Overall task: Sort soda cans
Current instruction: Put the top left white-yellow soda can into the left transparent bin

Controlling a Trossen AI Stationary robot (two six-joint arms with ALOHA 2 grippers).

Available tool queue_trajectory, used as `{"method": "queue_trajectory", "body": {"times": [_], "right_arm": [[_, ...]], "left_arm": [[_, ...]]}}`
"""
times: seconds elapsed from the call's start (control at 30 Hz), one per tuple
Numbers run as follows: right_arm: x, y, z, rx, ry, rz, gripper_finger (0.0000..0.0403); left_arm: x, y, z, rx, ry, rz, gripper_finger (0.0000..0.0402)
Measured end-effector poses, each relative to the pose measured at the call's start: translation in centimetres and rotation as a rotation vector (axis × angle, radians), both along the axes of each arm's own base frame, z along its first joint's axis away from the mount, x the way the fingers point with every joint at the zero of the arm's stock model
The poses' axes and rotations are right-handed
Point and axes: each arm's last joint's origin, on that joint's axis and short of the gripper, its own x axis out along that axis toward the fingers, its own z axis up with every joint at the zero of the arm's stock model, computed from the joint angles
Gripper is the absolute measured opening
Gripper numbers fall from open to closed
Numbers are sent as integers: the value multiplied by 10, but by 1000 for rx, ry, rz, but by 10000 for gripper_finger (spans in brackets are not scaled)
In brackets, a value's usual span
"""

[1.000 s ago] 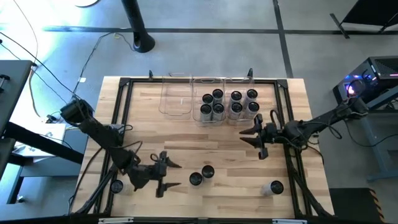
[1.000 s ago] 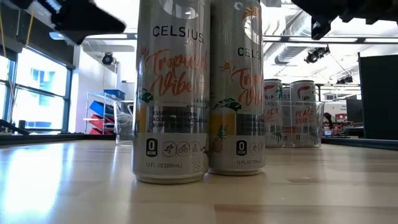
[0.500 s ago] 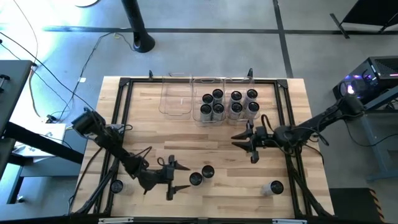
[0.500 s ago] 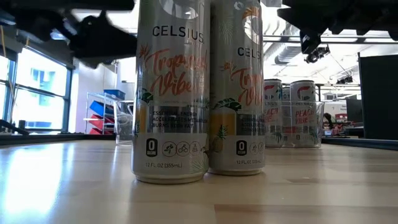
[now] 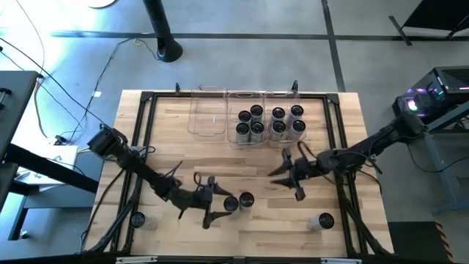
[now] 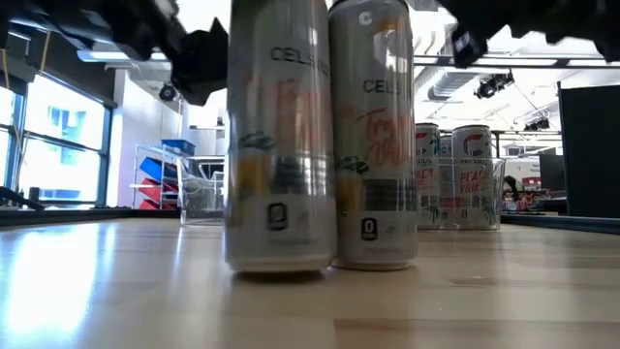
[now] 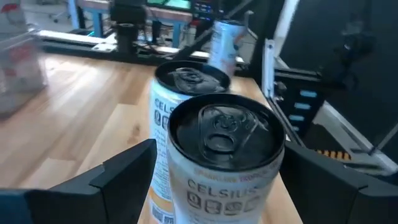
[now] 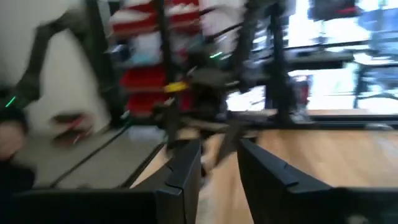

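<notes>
From above, you see the left tool (image 5: 214, 203) low over the worktop (image 5: 176, 158), its fingers spread apart, with one can (image 5: 231, 205) just in front of them and a second can (image 5: 245, 199) touching that one on its far side. Nothing is gripped yet. The right tool (image 5: 287, 178) hangs further away, beyond these two cans, with its fingers close together and nothing between them. Behind the right tool stand three clear bins. The middle bin (image 5: 250, 111) holds four cans, the bin beside it (image 5: 288, 110) holds about four more, and the third bin (image 5: 207, 114) looks without cans. So I judge that about eight cans are sorted, and four are left: the pair at the left tool, one can (image 5: 325, 221) well apart near the right arm, and one can (image 5: 137, 218) at the worktop edge in front of the left arm.

In the low view, the two cans (image 6: 281, 145) stand upright and touching, and the left tool is a dark shape just beside them.

In the left wrist view, the near can (image 7: 227, 158) sits between the two open fingers (image 7: 121, 171), not clamped.

In the right wrist view, the fingers (image 8: 186, 168) stand near together and empty; the rest is too blurred to tell.
</notes>
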Motion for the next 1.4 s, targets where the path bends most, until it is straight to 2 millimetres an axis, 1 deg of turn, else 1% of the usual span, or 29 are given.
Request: {"method": "queue_trajectory", "body": {"times": [0.13,0.27,0.37,0.47,0.57,0.73,0.83,0.97,1.03,1.13,1.2,1.33,1.4], "right_arm": [[18,9,1,-51,95,63,129],[37,16,-4,-106,227,66,182],[47,20,-4,-143,291,69,224],[54,23,-3,-177,366,75,249],[59,27,6,-201,389,79,255],[60,39,22,-260,370,122,256],[60,47,32,-285,362,150,256],[57,55,38,-298,382,174,256],[55,59,39,-298,395,162,256],[52,64,41,-304,419,113,256],[50,67,39,-306,436,86,256],[46,72,38,-317,453,68,256],[44,74,38,-320,450,63,256]], "left_arm": [[5,4,2,-45,2,34,319],[11,2,4,-45,-6,43,319],[15,0,3,-38,-5,39,319],[17,-2,2,-37,-1,31,319],[16,-2,1,-48,8,34,319],[15,-2,-1,-32,20,30,310],[15,-2,-1,-10,20,26,287],[15,-3,0,19,19,17,250],[13,-4,2,37,22,-8,247],[5,-5,13,64,51,-38,247],[-4,-1,27,90,80,-23,247],[-26,19,60,192,137,51,247],[-37,33,81,252,115,65,247]]}}
